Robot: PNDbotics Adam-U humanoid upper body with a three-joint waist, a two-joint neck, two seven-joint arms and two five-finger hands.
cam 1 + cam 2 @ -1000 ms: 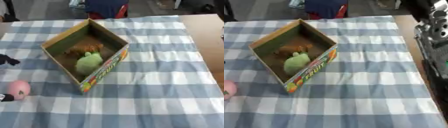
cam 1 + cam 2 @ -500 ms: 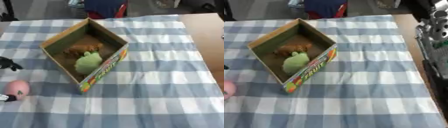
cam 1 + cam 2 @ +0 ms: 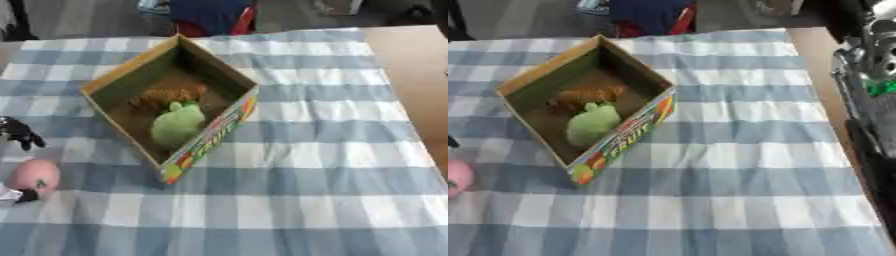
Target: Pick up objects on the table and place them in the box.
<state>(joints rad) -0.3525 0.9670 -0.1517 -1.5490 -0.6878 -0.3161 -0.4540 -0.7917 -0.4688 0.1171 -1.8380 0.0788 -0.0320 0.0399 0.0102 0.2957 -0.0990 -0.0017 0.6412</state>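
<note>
Sitting mid-table, open box holding 2 toys, green and orange; pink toy at left edge; left hand nearby, finger state unclear.

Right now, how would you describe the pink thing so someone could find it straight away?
Start at the open cardboard box on the blue-and-white checked cloth, then look toward the cloth's left edge, below the box. The pink thing lies there, round and soft-looking. It is the only pink item; the green and orange toys sit inside the box.

Soft even daylight, no glare; faint shadow inside box; both views blurred throughout.
</note>
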